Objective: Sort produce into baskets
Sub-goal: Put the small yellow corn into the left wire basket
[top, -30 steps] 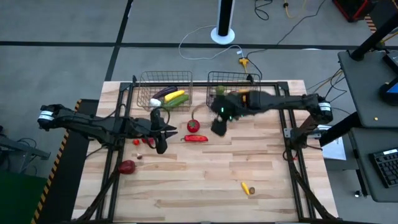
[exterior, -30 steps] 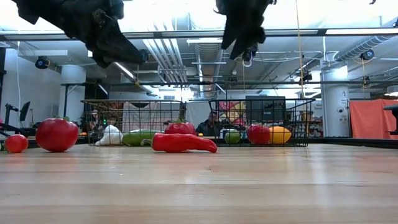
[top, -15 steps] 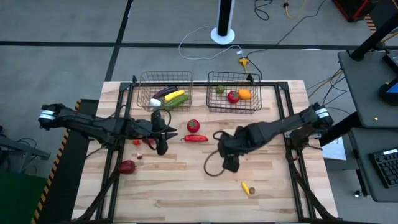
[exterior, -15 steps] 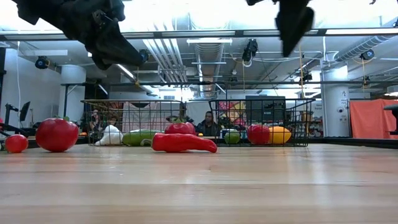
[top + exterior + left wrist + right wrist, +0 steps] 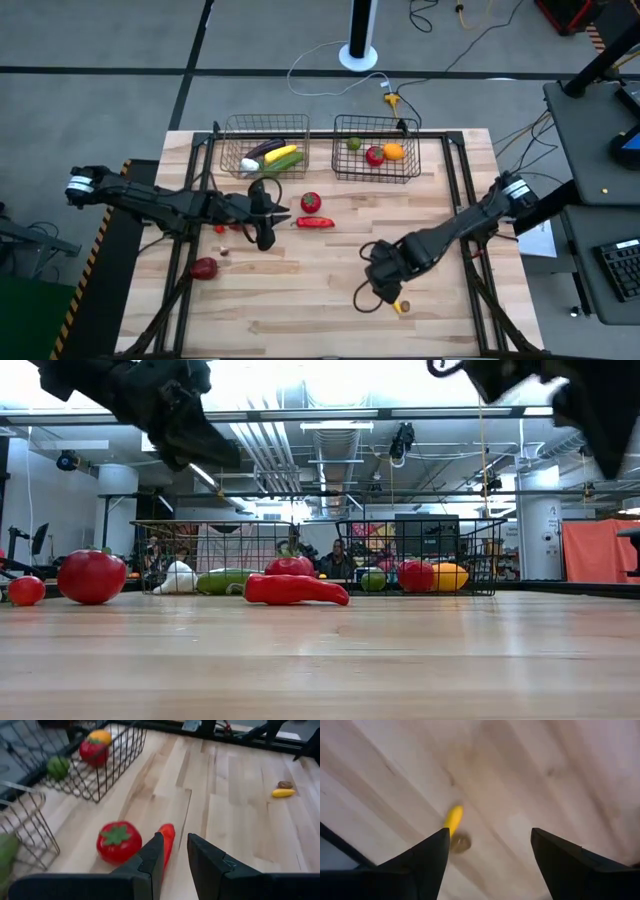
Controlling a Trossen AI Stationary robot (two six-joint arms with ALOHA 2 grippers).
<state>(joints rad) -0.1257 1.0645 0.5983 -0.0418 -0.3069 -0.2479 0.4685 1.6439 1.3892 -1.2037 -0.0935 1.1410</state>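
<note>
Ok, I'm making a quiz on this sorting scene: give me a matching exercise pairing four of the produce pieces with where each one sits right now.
Things:
1. white garlic
2. orange
3. long red pepper
4. small yellow piece

Places:
A. on the bare table near its front, under the right gripper
B. in the right-hand basket
C. in the left-hand basket
D. on the table just in front of the tomato, between the baskets

Pairs: 1-C, 2-B, 3-D, 4-A
</note>
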